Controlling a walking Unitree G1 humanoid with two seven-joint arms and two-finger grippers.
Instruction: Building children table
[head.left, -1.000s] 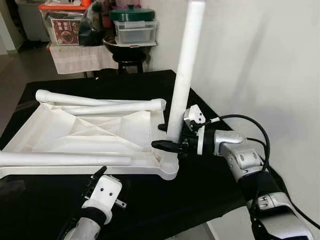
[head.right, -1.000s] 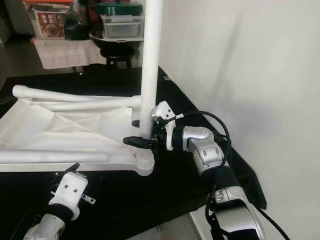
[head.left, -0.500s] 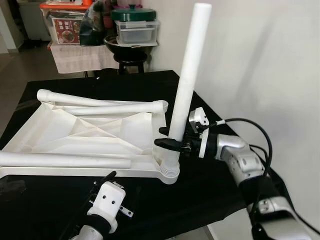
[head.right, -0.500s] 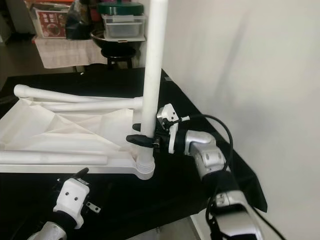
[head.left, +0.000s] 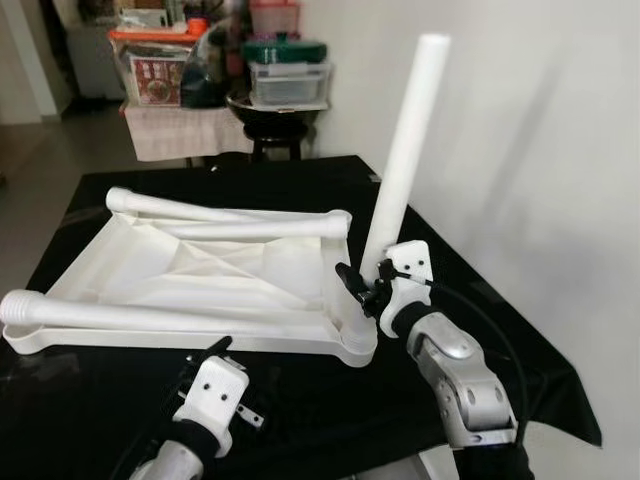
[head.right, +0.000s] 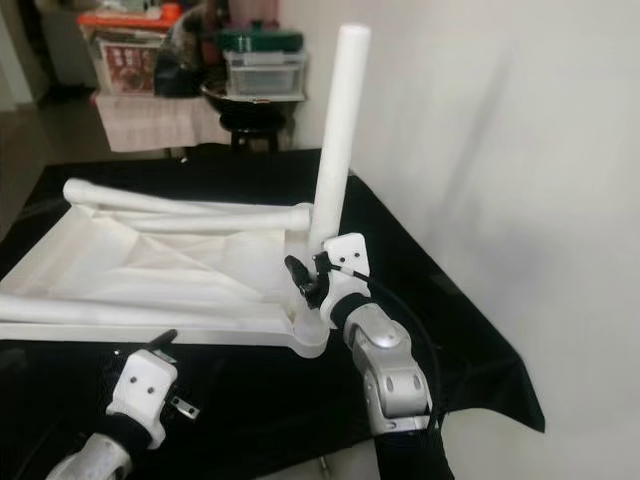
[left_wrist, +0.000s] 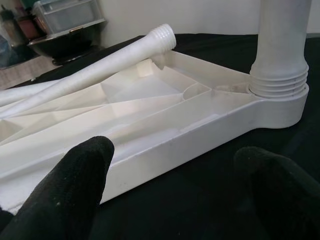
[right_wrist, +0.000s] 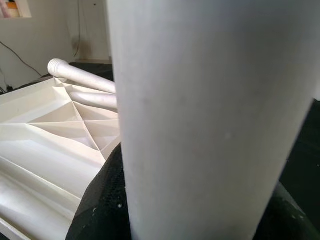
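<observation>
A white children's table top lies upside down on a black-covered table. One white leg stands upright in the near right corner socket, its threads partly showing. My right gripper is shut on this leg just above the socket, with the leg close between its black fingers. Three loose legs lie on the top, two toward the far edge and one along the near edge. My left gripper is open, low in front of the top's near edge, holding nothing.
A white wall runs close along the right side of the table. Behind the table stand a stool with a black pan and lidded containers and a cloth-draped shelf with boxes. The table's right corner drops off near my right arm.
The camera has shifted and now sees the whole upright leg. My right arm has swung round from the right side to the near side of the leg, still gripping it. The left gripper stays low.
</observation>
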